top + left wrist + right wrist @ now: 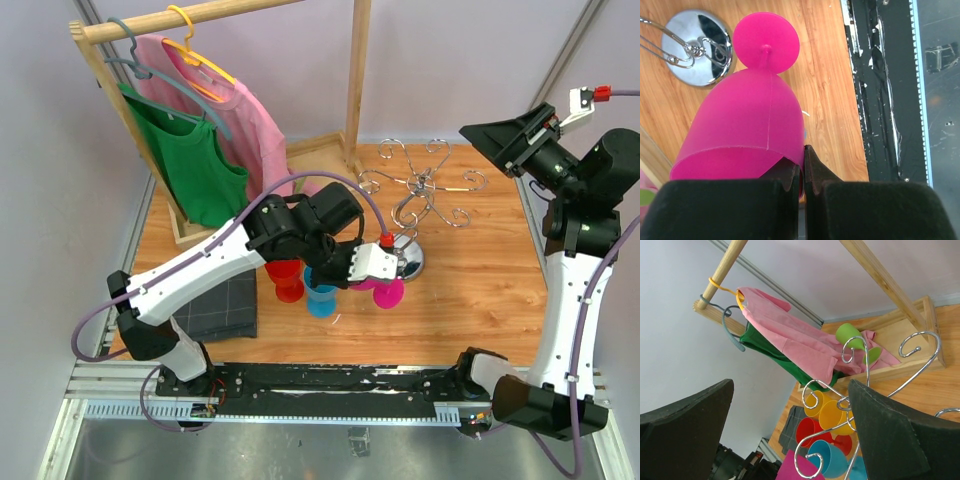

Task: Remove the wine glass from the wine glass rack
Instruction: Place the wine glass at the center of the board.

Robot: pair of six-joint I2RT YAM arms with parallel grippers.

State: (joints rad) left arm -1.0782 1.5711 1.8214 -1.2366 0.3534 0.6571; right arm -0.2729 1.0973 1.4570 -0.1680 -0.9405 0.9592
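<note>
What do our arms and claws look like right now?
The left arm and right arm are white shells with black joints, each trailing a lilac cable ending in a red plug. Left claw and right claw have black, wedge-shaped fingers.

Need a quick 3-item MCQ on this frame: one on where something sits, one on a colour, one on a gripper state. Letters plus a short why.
1. Where does the grey cloth lie in the top view?
A. near left
B. far right
C. far centre

2. What colour is the glass held by the left gripper?
A. red
B. magenta
C. blue

3. What state is the right gripper in?
A. open, empty
B. shut on a glass
C. shut on a hook

Answers:
1 A: the cloth lies flat under the left arm, close to the near edge.
2 B: the left wrist view shows the fingers pinched on the rim of the magenta glass.
3 A: the right wrist view shows its fingers wide apart with nothing between them.
</note>
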